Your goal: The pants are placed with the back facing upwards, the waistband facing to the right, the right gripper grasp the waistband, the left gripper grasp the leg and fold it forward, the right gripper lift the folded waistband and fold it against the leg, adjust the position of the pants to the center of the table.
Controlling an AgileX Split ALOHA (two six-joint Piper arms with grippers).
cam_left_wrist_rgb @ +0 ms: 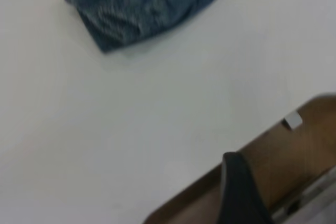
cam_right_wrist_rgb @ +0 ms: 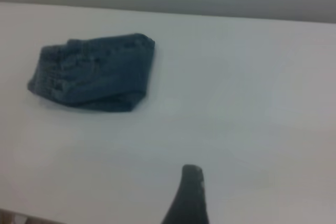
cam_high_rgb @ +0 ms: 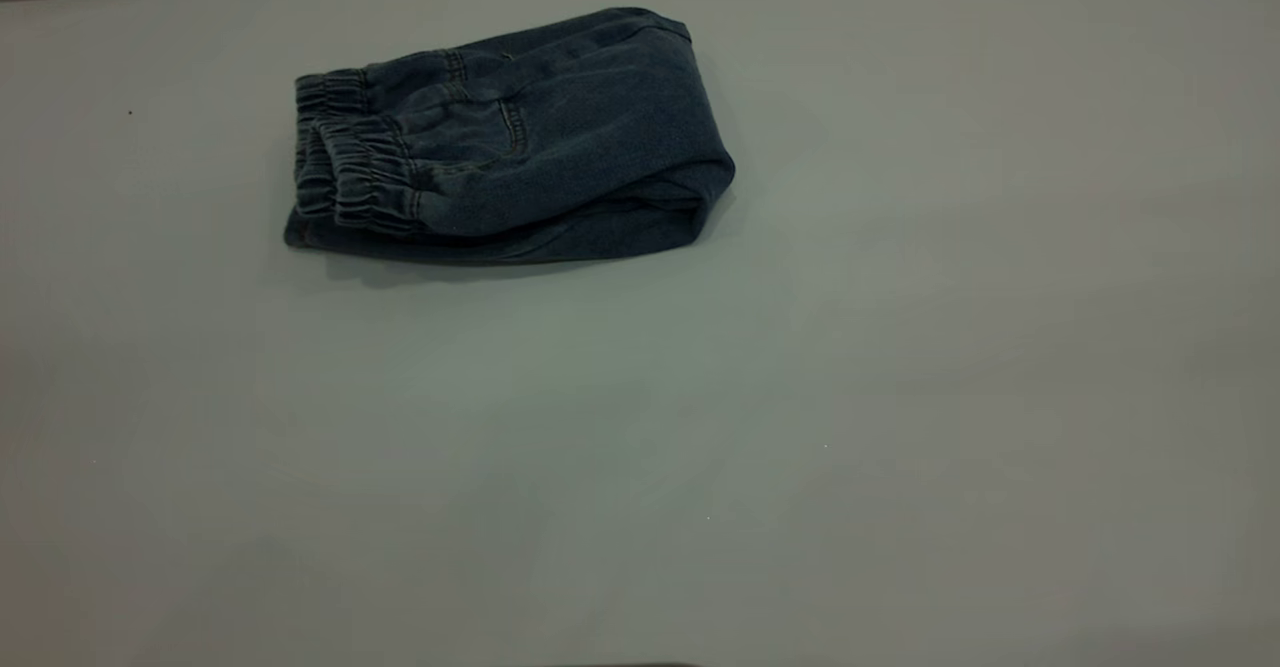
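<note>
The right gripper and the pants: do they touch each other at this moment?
Apart. In the right wrist view, bare table lies between the right gripper finger tip and the folded pants.

left gripper (cam_left_wrist_rgb: 242, 192): one finger shows, rest cut off | right gripper (cam_right_wrist_rgb: 186, 198): likewise | pants (cam_high_rgb: 510, 137): print apparently folded under

pants (cam_high_rgb: 520, 137) (folded) on table (cam_high_rgb: 900, 347), left of centre, toward rear

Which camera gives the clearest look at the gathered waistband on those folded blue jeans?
The exterior view: the folded blue denim pants show their gathered elastic waistband and seams plainly. Both wrist views show only a far-off blurry blue bundle.
</note>
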